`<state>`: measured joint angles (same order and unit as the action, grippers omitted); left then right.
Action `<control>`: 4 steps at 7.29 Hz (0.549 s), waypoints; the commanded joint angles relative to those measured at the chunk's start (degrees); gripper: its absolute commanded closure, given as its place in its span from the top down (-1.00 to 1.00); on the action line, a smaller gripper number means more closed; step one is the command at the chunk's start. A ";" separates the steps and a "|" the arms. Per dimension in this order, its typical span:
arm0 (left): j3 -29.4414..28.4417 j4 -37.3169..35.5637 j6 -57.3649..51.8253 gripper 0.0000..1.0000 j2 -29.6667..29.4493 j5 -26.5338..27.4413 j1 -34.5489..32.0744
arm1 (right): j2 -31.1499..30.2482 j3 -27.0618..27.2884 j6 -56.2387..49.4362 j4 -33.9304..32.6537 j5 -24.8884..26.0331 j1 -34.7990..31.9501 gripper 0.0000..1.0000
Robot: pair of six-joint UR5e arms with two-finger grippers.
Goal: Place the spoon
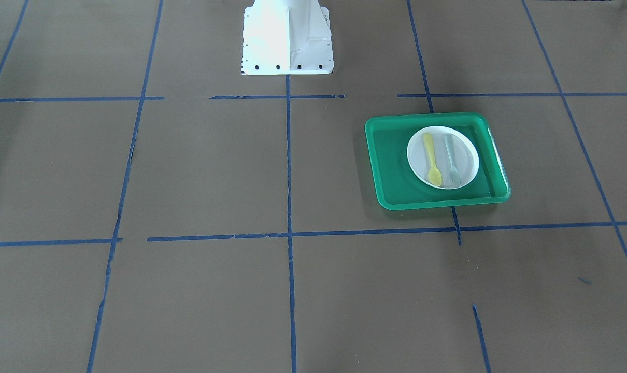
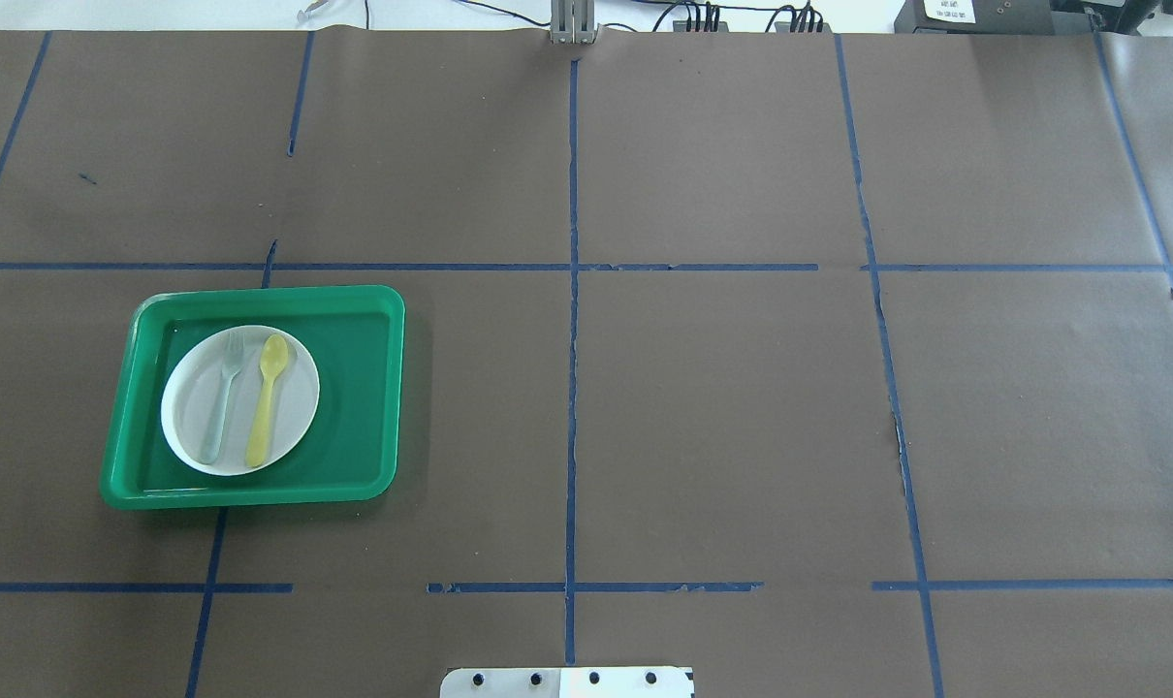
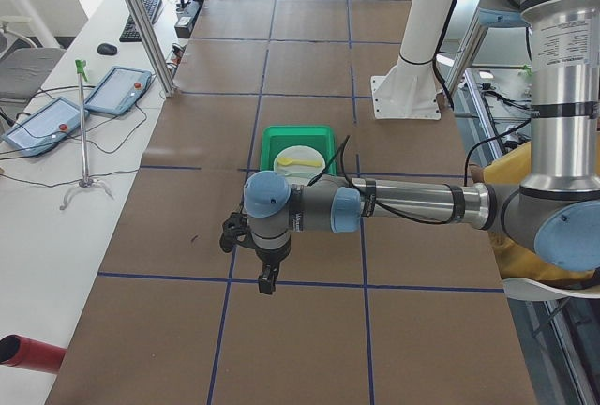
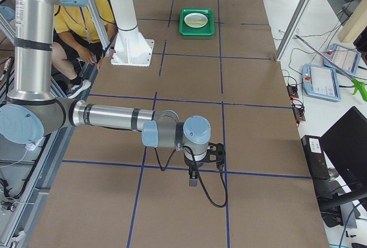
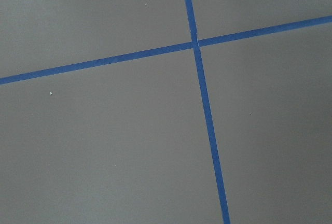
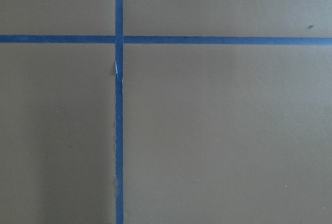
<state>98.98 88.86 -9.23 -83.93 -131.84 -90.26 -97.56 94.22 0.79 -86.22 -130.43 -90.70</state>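
The small yellow spoon (image 1: pixel 431 158) lies on the white plate (image 1: pixel 466 163), bowl pointing away from the robot. It also shows in the overhead view (image 2: pixel 267 397). The plate (image 2: pixel 187 412) sits in a green tray (image 2: pixel 354 388). My left gripper (image 3: pixel 267 283) hangs over bare table well short of the tray, seen only in the exterior left view. My right gripper (image 4: pixel 193 180) hangs over bare table far from the tray (image 4: pixel 196 22), seen only in the exterior right view. I cannot tell if either is open or shut. Both wrist views show only brown paper and blue tape.
A pale grey translucent fork (image 1: pixel 451 160) lies next to the spoon on the plate, also seen from overhead (image 2: pixel 220 397). The white robot base (image 1: pixel 287 39) stands at the table's middle edge. Blue tape lines grid the brown table cover. A person sits beside the table (image 4: pixel 86 18).
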 commanded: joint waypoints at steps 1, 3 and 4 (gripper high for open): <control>0.69 0.09 0.09 1.00 -0.09 0.00 0.09 | 0.00 0.00 -0.09 0.00 0.00 0.00 1.00; 0.60 0.61 -0.17 1.00 -0.61 0.00 0.17 | 0.00 0.00 0.00 0.00 0.00 0.00 1.00; 1.13 5.66 0.17 1.00 -1.57 -0.09 0.70 | 0.00 0.00 0.00 0.00 0.00 0.00 1.00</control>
<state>99.54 90.57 -9.21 -84.61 -131.83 -89.98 -97.56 94.22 0.78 -86.22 -130.43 -90.70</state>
